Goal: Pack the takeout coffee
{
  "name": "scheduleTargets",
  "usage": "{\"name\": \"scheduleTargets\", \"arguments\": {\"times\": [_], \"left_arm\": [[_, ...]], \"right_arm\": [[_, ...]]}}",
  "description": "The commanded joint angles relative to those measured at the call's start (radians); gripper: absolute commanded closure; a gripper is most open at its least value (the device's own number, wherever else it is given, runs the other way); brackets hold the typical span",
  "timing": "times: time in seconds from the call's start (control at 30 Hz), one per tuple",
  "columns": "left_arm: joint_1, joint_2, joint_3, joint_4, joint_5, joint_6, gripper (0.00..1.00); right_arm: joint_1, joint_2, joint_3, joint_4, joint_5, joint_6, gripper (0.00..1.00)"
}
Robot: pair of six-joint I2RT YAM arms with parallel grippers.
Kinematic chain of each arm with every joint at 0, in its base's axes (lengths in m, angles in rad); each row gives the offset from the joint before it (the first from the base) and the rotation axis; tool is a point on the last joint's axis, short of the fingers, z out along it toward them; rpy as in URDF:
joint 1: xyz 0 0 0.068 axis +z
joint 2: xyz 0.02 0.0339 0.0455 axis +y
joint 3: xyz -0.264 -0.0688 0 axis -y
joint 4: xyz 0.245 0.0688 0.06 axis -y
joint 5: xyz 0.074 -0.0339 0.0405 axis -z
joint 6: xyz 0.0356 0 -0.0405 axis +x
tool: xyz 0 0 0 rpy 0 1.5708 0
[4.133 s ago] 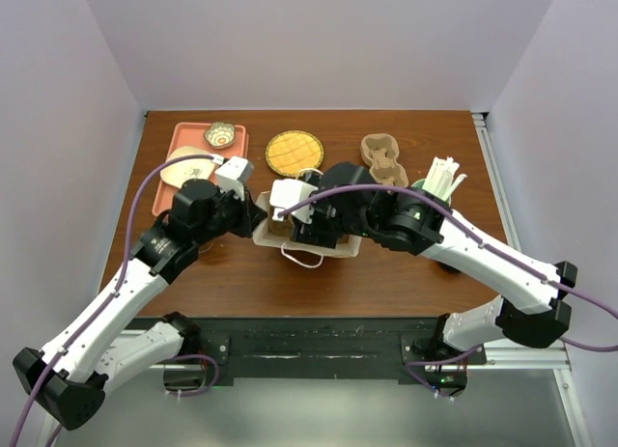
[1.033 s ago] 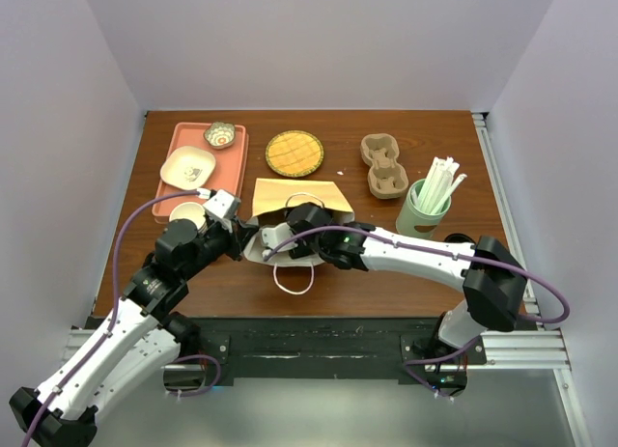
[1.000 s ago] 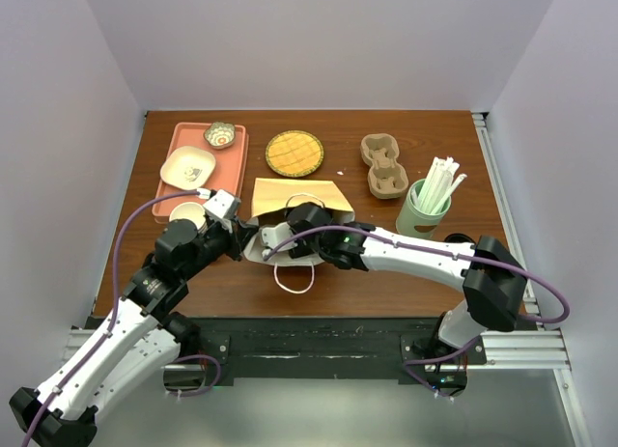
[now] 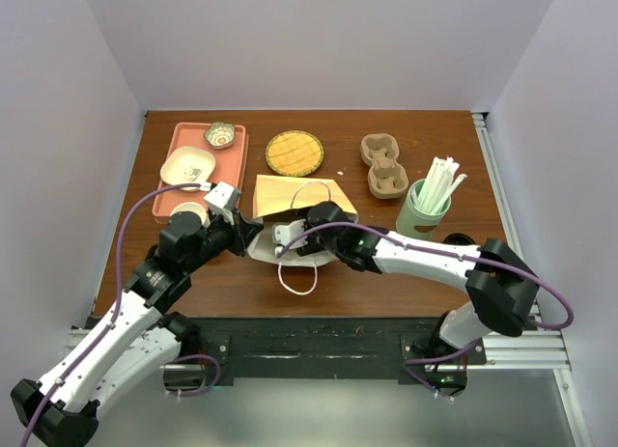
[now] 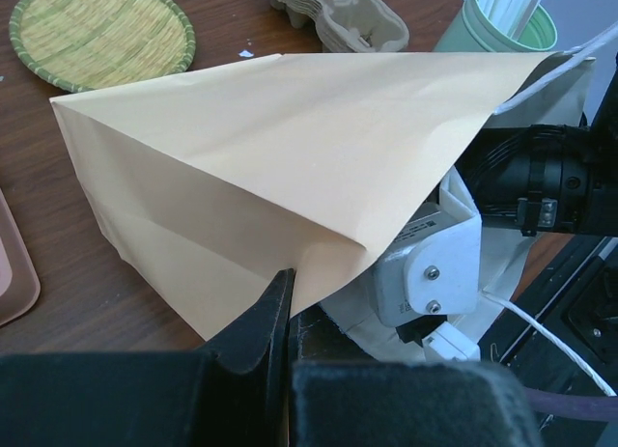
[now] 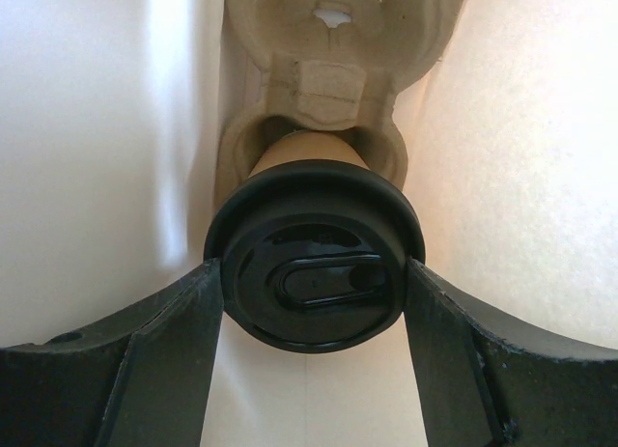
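Observation:
A tan paper bag (image 4: 299,194) lies on its side at the table's middle, its white-lined mouth facing the near edge. The takeout coffee (image 6: 314,273), a cream-tan cup with a round black lid, stands in a cell of a pulp carrier (image 6: 328,41) inside the bag. My right gripper (image 6: 314,302) reaches into the bag mouth (image 4: 294,237) and its fingers (image 6: 174,341) press both sides of the lid. My left gripper (image 4: 249,233) is shut on the bag's left mouth edge (image 5: 290,273). The cup is hidden in the top view.
A pink tray (image 4: 183,138) with bowls sits at the back left, a stack of lidless cups (image 4: 190,213) beside it. A woven coaster (image 4: 294,153), spare pulp carriers (image 4: 383,167) and a green cup of straws (image 4: 425,204) stand behind and right of the bag. A white handle loop (image 4: 297,278) lies in front.
The bag stood upright with both arms over it four seconds ago; now it lies tipped back. In the last second the right wrist shifted slightly right and the bag's top rose a little.

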Motion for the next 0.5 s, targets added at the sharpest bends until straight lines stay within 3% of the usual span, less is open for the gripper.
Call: {"name": "scheduleTargets", "arguments": {"times": [0.0,0.47], "left_arm": [[0.004,-0.006,0.033,0.044,0.046,-0.048,1.00],[0.005,-0.010,0.034,0.040,0.043,-0.060,1.00]], "right_arm": [[-0.025,0.032,0.038,0.035,-0.031,0.000,0.64],[-0.063,0.096,0.061,0.051,-0.054,0.000,0.64]]}}
